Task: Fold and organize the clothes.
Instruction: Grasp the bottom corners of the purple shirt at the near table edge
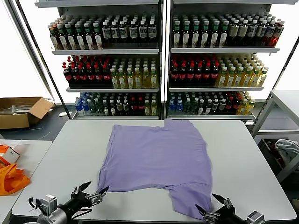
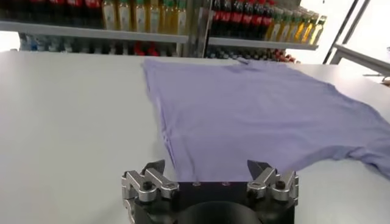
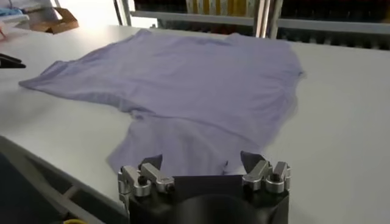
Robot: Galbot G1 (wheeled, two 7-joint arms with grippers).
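The shirt is a lavender short-sleeved tee, spread nearly flat on the table, plain side up with no print showing. It looks thin and soft: light to lift, with no stiffness, so it will likely sag and trail from any point it is picked up by. A single pinch would probably bunch it, so two matched holds suit it better. It should slide easily on the smooth tabletop, and dragging may pull in wrinkles.

One sleeve lies just ahead of the right claw, reaching toward the near table edge. The other near corner sits just ahead of and slightly inboard of the left claw. These two edges seem the natural places to take hold, each pinched through a single layer at the hem, where the doubled seam gives more to bite on.

Both claws hover low at the near edge, jaws spread wide and holding nothing. In the left wrist view the shirt's edge lies just beyond the left claw; in the right wrist view the sleeve lies right in front of the right claw.

Beyond the table stand shelves of bottles.
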